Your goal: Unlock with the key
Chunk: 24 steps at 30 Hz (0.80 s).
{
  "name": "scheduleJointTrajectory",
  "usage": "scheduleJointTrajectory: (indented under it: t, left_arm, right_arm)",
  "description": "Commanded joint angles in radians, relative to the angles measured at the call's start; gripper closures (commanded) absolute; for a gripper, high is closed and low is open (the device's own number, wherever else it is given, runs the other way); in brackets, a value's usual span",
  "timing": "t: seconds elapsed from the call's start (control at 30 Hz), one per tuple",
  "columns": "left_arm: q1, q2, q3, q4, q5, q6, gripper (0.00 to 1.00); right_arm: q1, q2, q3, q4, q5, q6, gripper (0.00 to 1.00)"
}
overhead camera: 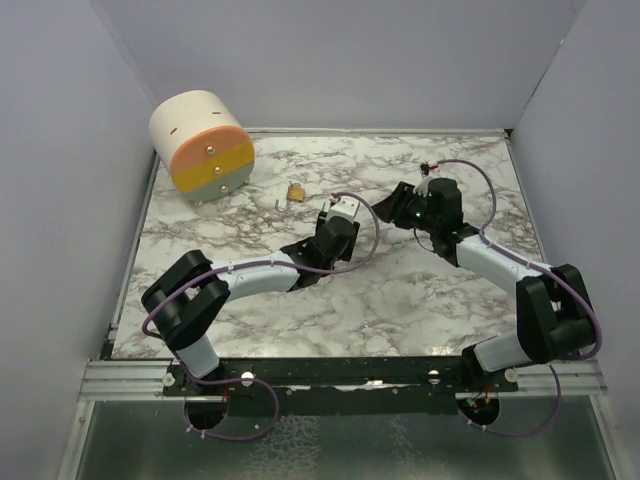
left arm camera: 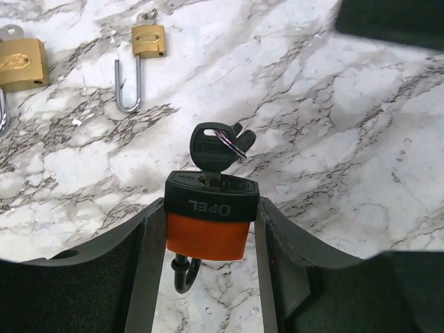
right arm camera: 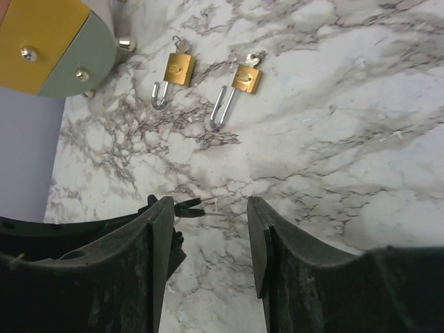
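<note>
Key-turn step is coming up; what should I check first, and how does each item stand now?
1. Orange padlock clamped in left tool: ok.
2. Key seated in the keyhole: ok.
3. Right tool open and empty: ok.
4. Key between the right tool's fingers: not ok, only spare keys of the bunch show there.
5. Shackle released: cannot tell, only its bend shows.
</note>
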Motion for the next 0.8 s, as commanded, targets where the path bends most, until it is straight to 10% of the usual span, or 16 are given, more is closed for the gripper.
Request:
scheduleJointTrajectory:
  t: [0.0,0.77]
  left_arm:
    - [0.028,0.005,0.053,-0.05,-0.045,-0.076,1.0]
    - [0.064,0.177,0.351,-0.048,0.109,-0.264,1.0]
  right_arm:
    - [-0.02,-0.062,-0.001,-0.1,0.07,-0.151,0.53]
    - [-0.006,0.033,-0.08,-0.053,0.019,-0.183,0.52]
